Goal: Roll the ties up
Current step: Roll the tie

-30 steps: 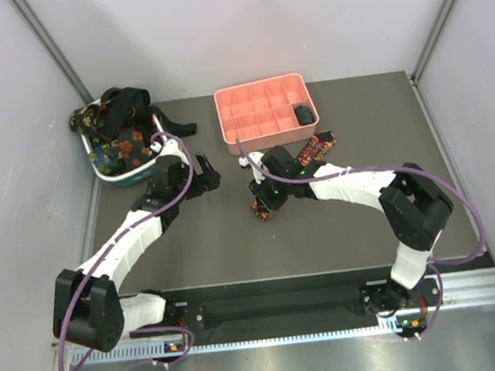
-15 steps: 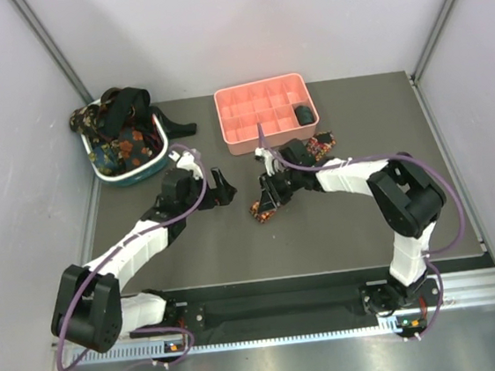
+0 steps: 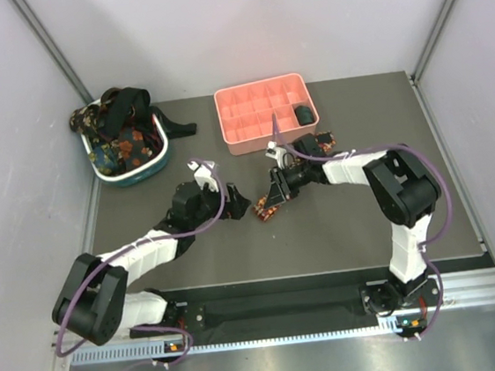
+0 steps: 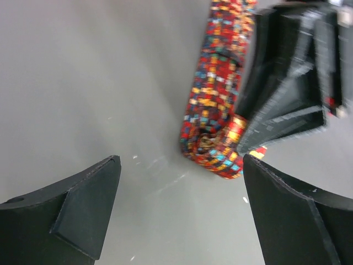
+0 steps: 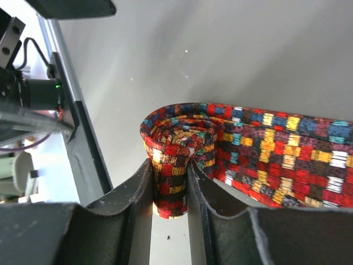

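Note:
The plaid tie (image 3: 270,208) lies partly rolled at mid table, its loose length running toward the pink tray. In the right wrist view my right gripper (image 5: 170,190) is shut on the tie's rolled core (image 5: 172,165), with the flat length (image 5: 287,160) trailing right. In the top view my right gripper (image 3: 277,193) is at the roll. My left gripper (image 3: 232,203) is open just left of the roll; in the left wrist view the roll (image 4: 218,127) sits ahead between its spread fingers (image 4: 83,204). More ties (image 3: 118,133) are heaped in the basket.
A pink compartment tray (image 3: 248,106) stands at the back centre with a dark rolled item (image 3: 305,114) in one cell. A teal-and-white basket (image 3: 131,171) stands at the back left. Metal rails edge the table on both sides.
My left gripper has moved right and nearer, toward the roll. My right gripper has stayed almost in place at the roll, and the loose tie length is shorter.

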Controlling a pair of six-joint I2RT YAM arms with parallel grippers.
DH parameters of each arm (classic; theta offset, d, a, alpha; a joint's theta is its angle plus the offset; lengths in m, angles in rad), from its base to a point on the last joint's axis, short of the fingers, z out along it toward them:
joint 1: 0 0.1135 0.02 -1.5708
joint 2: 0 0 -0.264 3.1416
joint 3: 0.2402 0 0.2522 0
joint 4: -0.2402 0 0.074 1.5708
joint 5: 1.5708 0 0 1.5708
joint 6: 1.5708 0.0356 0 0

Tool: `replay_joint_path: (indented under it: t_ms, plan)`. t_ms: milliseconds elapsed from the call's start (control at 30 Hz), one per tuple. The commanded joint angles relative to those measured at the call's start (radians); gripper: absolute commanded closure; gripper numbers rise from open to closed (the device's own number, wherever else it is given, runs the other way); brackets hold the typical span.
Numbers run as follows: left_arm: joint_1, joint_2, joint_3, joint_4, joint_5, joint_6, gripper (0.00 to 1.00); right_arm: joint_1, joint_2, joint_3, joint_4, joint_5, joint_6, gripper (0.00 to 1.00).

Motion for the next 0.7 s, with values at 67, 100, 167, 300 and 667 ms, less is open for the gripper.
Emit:
replay_joint_path:
  t_ms: [67, 100, 167, 300, 667]
  plan:
    - [-0.073, 0.006, -0.038, 0.232, 0.032, 0.147, 0.04, -0.029, 0.058, 0.041, -0.010, -0.038, -0.040, 0.83]
    - [-0.082, 0.009, -0.036, 0.234, 0.047, 0.187, 0.05, -0.032, 0.062, 0.046, -0.010, -0.041, -0.042, 0.83]
    - [-0.104, 0.023, -0.020, 0.220, 0.071, 0.241, 0.07, -0.038, 0.073, 0.058, -0.017, -0.044, -0.043, 0.83]
    - [-0.116, 0.063, 0.034, 0.147, 0.119, 0.303, 0.11, -0.047, 0.090, 0.081, -0.032, -0.049, -0.051, 0.83]
    - [-0.130, 0.217, 0.194, -0.025, 0.144, 0.385, 0.12, -0.060, 0.144, 0.175, -0.144, -0.043, -0.125, 0.83]
